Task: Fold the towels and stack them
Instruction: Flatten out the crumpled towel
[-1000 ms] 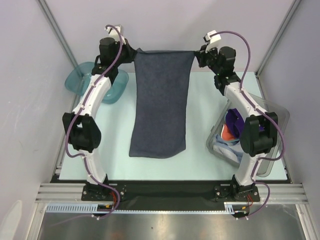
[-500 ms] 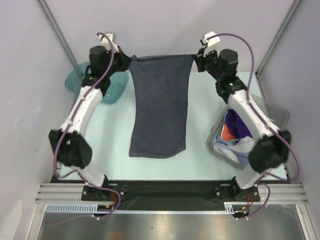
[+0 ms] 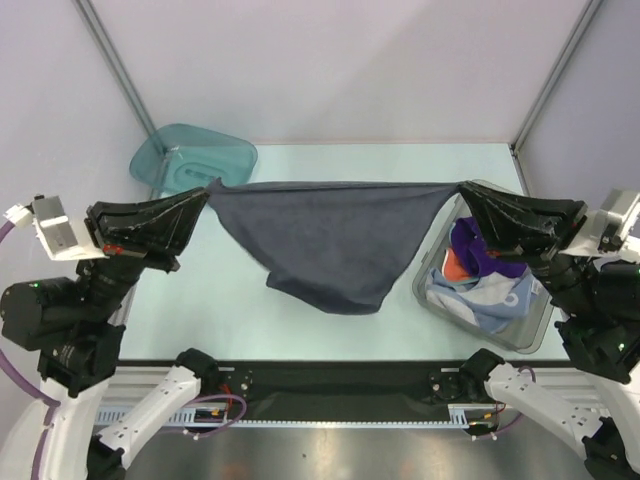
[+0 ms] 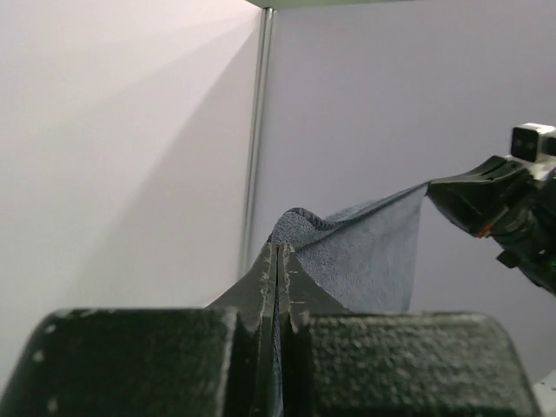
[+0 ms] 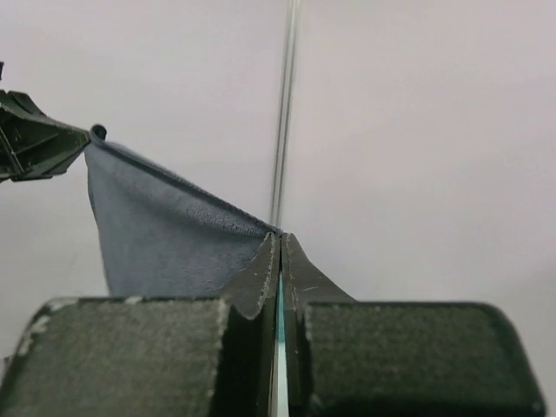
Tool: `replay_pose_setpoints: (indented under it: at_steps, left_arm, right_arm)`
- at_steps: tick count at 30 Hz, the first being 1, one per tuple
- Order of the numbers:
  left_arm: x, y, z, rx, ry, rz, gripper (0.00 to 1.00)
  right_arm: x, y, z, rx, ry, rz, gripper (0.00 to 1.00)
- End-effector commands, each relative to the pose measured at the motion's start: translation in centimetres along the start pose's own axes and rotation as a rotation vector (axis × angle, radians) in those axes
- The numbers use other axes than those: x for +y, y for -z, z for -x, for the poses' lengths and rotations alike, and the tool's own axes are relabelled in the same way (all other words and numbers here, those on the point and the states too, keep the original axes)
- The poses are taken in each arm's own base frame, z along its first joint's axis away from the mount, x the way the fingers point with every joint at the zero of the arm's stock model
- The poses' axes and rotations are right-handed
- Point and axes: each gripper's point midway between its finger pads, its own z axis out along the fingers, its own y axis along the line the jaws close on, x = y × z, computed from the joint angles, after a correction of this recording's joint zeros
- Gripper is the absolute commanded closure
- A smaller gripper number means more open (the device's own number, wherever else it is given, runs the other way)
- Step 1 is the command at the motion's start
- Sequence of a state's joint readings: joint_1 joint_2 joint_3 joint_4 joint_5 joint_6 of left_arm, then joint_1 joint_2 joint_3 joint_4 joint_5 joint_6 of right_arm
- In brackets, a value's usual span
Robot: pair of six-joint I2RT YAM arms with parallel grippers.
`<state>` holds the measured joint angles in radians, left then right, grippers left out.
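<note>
Left gripper (image 3: 203, 192), right gripper (image 3: 465, 192) clenched on grey-blue towel (image 3: 325, 240); bin (image 3: 422, 283) (top view only) holds other towels (image 3: 470, 245)

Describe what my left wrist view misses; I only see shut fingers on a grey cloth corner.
Observer: From the top, the dark grey towel hangs stretched between the left gripper and the right gripper, sagging to a point in the middle.
Operator: Check the right grip.
Observer: The right wrist view shows those jaws shut on the opposite corner.
Operator: Report any other towels.
Observer: They lie bunched in the clear bin on the right: purple, orange, light blue.
</note>
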<state>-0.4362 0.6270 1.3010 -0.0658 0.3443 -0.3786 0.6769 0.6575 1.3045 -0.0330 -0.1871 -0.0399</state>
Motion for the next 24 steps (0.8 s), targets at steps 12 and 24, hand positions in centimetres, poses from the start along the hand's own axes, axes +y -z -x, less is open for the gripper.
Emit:
replay_pose_setpoints:
  at_steps: [12,24]
  left_arm:
    - [8.1,-6.4,-1.4,0.082,0.013,0.298,1.0]
    - [26.3,-15.1,-13.7,0.259,-0.068,0.528,1.0]
  right_arm:
    - [-6.5,-4.8,2.1,-0.042,0.103,-0.288,1.0]
    - [-22.0,-13.6,-18.2,0.246,0.159,-0.337,1.0]
